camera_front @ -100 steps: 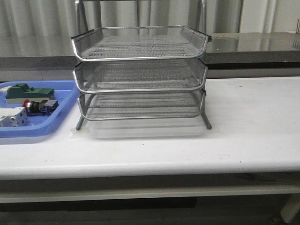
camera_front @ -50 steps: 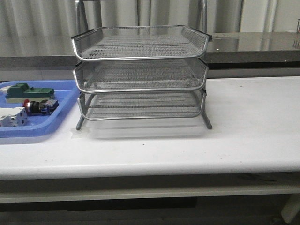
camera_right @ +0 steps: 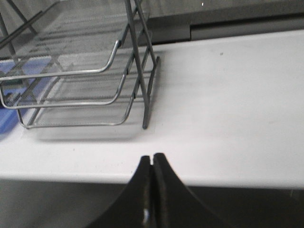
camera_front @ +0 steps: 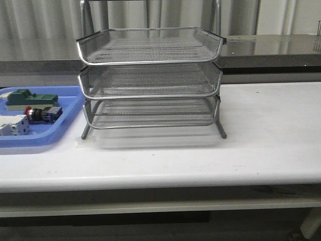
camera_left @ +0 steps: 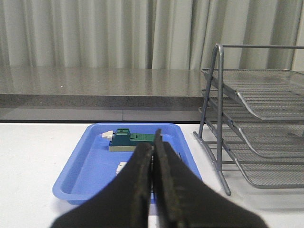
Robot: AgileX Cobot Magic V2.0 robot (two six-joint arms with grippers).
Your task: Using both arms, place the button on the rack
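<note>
Rack (camera_front: pixel 149 80): three wire-mesh tiers on a thin metal frame, standing on the white table (camera_front: pixel 261 130); all three tiers hold nothing. Taken as the landmark below.
Blue tray (camera_front: pixel 65 125): flat on the table, just beside the rack on the robot's left, its near corner close to the rack's front-left leg.
Button (camera_front: pixel 41 114): lying on its side in the blue tray, red cap pointing away from the rack, blue rear block toward it. Well apart from both grippers.
Green block (camera_front: pixel 31 98): in the tray, behind the button, farther from the robot.
White boxy part (camera_front: pixel 14 124): in the tray, in front of the button and farther from the rack.
Left gripper (camera_left: pixel 153 147): fingers pressed together, nothing between them; in the wrist view it hangs over the tray's near edge, the rack off to one side.
Right gripper (camera_right: pixel 152 159): fingers together, holding nothing; it hangs at the table's front edge, on the rack's right-hand side, clear of the rack's leg.
Front view: neither arm appears in it.
</note>
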